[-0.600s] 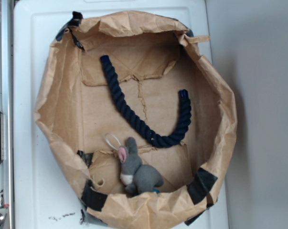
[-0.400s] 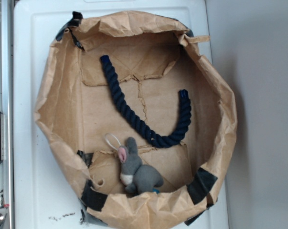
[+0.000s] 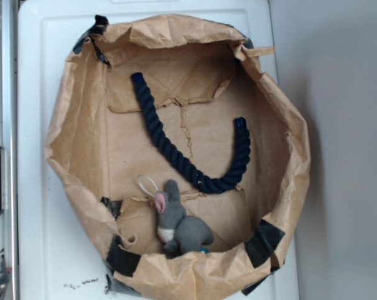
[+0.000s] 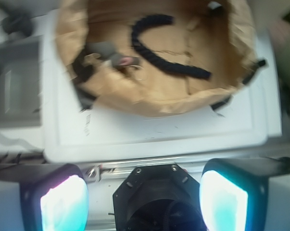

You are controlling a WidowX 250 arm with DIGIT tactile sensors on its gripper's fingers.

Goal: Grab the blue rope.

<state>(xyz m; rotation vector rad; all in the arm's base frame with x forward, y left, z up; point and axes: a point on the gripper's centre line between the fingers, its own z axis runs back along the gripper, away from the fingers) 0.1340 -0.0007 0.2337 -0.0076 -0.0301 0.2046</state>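
The thick dark navy twisted rope lies curved in a J across the middle of the brown paper-lined basket, above the grey plush bunny. The gripper, frame bottom, stands released, well apart from it

blue rope curved inside paper bag, pincer spread

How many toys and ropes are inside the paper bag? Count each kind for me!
Blue rope: 1
Grey plush bunny: 1
Total inside the brown paper bag: 2
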